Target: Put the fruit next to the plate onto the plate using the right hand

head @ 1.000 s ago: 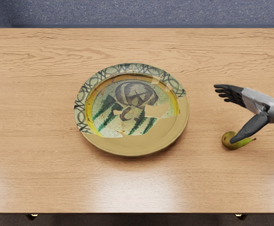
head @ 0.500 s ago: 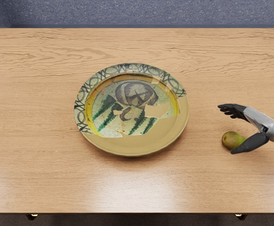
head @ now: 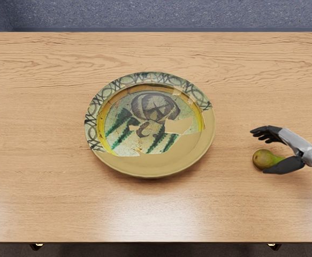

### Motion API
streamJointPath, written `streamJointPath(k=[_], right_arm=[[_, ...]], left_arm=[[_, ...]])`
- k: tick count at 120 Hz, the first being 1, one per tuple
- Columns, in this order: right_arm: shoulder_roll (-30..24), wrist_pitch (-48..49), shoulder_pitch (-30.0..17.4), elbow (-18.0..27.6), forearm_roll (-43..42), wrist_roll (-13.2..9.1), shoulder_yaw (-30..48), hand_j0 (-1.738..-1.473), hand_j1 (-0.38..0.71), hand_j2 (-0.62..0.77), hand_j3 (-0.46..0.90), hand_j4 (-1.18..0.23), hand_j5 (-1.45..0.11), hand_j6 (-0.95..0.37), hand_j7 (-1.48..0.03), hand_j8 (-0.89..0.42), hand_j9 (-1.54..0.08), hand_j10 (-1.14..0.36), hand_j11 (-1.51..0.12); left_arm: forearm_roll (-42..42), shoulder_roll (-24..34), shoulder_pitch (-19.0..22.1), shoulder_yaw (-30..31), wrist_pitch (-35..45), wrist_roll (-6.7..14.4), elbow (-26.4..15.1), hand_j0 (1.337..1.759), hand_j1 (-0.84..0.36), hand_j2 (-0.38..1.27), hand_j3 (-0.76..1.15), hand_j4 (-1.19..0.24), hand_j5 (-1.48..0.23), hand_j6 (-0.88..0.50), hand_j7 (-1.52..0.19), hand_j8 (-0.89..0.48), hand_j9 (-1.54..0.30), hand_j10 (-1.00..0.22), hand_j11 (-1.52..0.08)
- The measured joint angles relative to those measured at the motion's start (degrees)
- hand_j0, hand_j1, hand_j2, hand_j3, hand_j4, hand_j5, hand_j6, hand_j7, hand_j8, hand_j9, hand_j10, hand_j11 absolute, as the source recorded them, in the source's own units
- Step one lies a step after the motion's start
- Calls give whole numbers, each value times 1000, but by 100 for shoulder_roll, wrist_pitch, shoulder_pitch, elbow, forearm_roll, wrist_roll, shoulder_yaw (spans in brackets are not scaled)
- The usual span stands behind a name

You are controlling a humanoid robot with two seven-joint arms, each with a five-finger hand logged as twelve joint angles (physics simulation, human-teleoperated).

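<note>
Right hand (head: 296, 144) enters from the right edge, arm cut off by the frame just past the wrist. Grey shell on the back, dark jointed fingers (head: 266, 133). The hand is spread: fingers fanned out behind the fruit (head: 263, 158), thumb stretched along its near side, so the fruit sits in the gap between them. There's a visible gap between fingers and fruit. The thumb overlaps the fruit's right end and hides it, so contact there is hard to call. The fruit is small, pear-like, yellow-green and smooth-skinned. It lies on the counter (head: 48, 187) well to the right of the plate (head: 145, 167), not touching it. The plate is round, shallow and glazed ceramic, with a tan rim on the near side and a dark looping band on the far and left rim. Green and dark brushwork fills the centre, and the painted surface looks patchy and broken. The counter is light wood with long horizontal grain and a soft glare patch near the front edge.
</note>
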Motion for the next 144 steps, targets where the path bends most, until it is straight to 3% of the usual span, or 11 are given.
streamJointPath(k=[44, 75, 89, 105, 144], right_arm=[[176, 5, 20, -257, -46, 76, -122, -1657, 138, -189, 0, -371, -515, -385, -496, -369, -519, -367, -522], [243, -4, 22, -340, -49, 159, -172, -1658, 183, -116, 0, -439, -575, -443, -570, -434, -575, -394, -510], [229, -5, 23, -346, -50, 226, -171, -1657, 218, -30, 0, -507, -657, -509, -655, -403, -660, -480, -623], [209, -2, 39, -343, -40, 262, -150, -1655, 233, 64, 0, -599, -778, -556, -775, -392, -785, -467, -767], [85, 637, 506, -317, 540, 232, -77, -1648, 172, -22, -1, -716, -940, -535, -932, -357, -950, -419, -950]], left_arm=[[0, 0, 0, -1, 0, 0, 2, 1658, 349, 0, 0, 0, 0, 0, 0, 0, 0, 0, 0], [0, 0, 0, 0, 0, 0, 0, 1658, 349, 0, 0, 0, 0, 0, 0, 0, 0, 0, 0], [0, 0, 0, 0, 0, 0, 1, 1658, 349, 0, 0, 0, 0, 0, 0, 0, 0, 0, 0], [0, 0, 0, 0, 0, 0, -1, 1658, 349, 0, 0, 0, 0, 0, 0, 0, 0, 0, 0], [0, 0, 0, 0, 0, 0, -2, 1658, 349, 0, 0, 0, 0, 0, 0, 0, 0, 0, 0]])
